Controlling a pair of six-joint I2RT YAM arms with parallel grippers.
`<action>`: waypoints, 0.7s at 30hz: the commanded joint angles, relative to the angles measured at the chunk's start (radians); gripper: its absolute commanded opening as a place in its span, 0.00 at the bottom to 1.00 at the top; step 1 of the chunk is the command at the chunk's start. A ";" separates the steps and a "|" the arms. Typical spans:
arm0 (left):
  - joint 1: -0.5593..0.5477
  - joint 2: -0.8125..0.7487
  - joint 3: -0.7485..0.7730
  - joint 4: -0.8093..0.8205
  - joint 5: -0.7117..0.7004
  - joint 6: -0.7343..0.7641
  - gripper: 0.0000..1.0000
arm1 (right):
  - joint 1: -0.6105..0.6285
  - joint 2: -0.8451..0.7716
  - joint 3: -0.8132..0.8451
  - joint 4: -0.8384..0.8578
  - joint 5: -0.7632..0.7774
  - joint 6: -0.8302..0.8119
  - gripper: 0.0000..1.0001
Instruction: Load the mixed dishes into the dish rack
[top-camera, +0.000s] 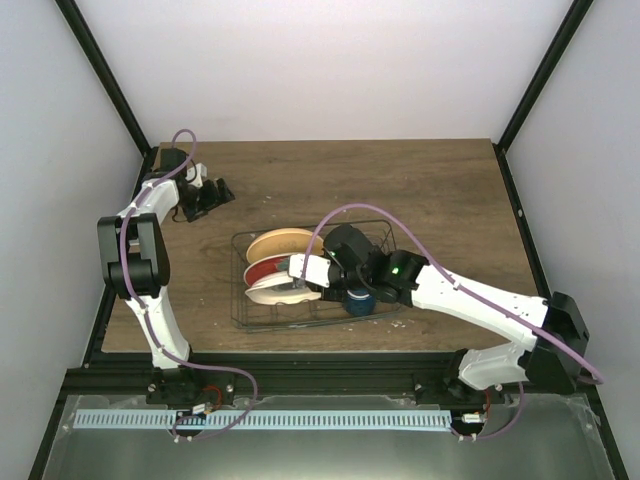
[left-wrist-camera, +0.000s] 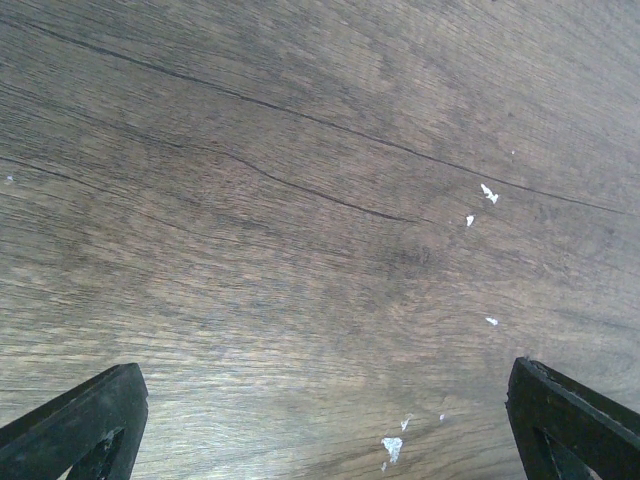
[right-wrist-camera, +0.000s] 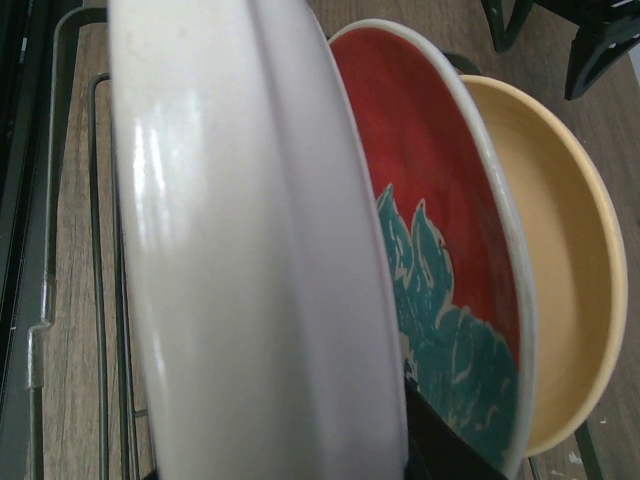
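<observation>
**Three plates racked, right pincer on the white one**

We see the dish rack (top-camera: 238, 285) mid-table, long axis left-right. We count three plates on edge at its left end, rims running left-right, in a row from far to near: orange-yellow plate (top-camera: 280, 243), red plate (top-camera: 265, 268), white plate (top-camera: 272, 292). One dark blue mug (top-camera: 360, 303) sits in the right part of the rack, toward its near side, and we can't tell which way it faces. The right gripper (top-camera: 298, 270) is clamped on the white plate's rim. The left gripper (top-camera: 207, 195) is at the far left over the table (top-camera: 420, 180), jaws wide apart, gripping nothing.

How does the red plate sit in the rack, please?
On edge, tilted: the red plate stands between the white plate and the orange-yellow plate.
</observation>
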 joint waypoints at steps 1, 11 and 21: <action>0.002 0.009 0.000 0.011 0.004 0.018 1.00 | 0.016 0.028 0.009 0.094 -0.059 -0.012 0.01; 0.006 0.023 0.010 0.012 0.015 0.018 1.00 | 0.016 0.116 -0.012 0.121 -0.104 0.019 0.01; 0.008 0.042 0.031 0.002 0.024 0.026 1.00 | 0.018 0.150 0.049 0.046 -0.073 0.047 0.19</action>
